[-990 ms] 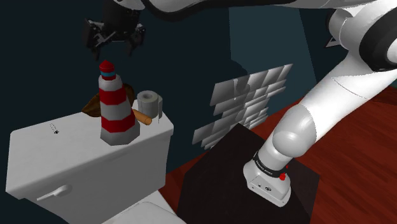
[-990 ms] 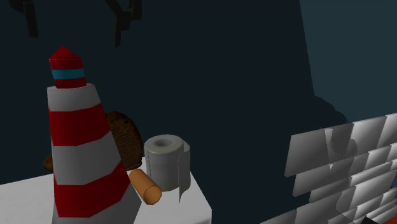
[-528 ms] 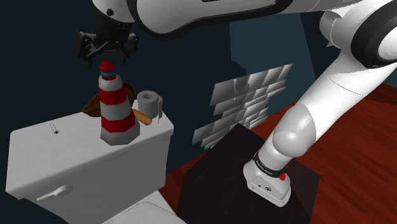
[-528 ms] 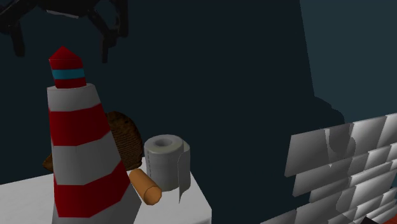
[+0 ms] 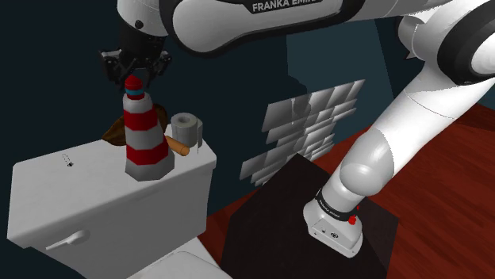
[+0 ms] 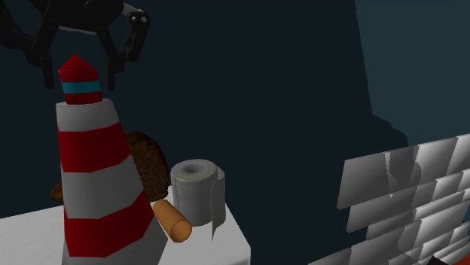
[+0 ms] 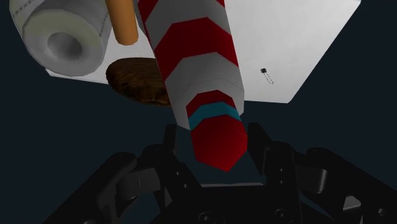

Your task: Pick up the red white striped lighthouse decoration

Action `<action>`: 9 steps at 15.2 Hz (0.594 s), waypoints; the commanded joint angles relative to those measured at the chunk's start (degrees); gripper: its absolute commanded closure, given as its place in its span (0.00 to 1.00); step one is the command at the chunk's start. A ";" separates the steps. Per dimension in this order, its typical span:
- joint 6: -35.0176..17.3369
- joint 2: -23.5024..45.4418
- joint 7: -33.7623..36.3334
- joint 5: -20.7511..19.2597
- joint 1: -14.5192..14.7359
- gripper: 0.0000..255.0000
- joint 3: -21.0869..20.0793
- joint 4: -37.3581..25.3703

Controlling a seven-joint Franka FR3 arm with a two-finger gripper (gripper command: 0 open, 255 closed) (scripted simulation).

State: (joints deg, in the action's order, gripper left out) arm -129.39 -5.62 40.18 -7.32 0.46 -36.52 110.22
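One white toilet tank (image 5: 87,190) carries several things on its lid. One red-and-white striped lighthouse (image 5: 145,135) stands upright. One grey toilet-paper roll (image 5: 187,127) sits at the lighthouse's 3 o'clock in the shoulder view. One brown rounded object (image 6: 148,162), separate from an orange cylinder, lies between and behind them. One black gripper (image 6: 79,74) hangs at the lighthouse's 12 o'clock, its fingers spread wide on either side of the red cap, not clasping it.
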 commanded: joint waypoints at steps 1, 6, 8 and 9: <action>0.00 0.06 0.01 0.02 0.00 1.00 -0.01 0.08; 0.83 0.10 -0.11 0.08 0.01 1.00 -0.01 -0.79; 2.33 0.02 -0.41 0.30 0.01 1.00 0.04 -2.25; 3.09 0.00 -0.56 0.39 0.01 1.00 0.05 -3.00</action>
State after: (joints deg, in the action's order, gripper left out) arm -127.01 -5.38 39.88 -7.16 0.48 -36.54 107.92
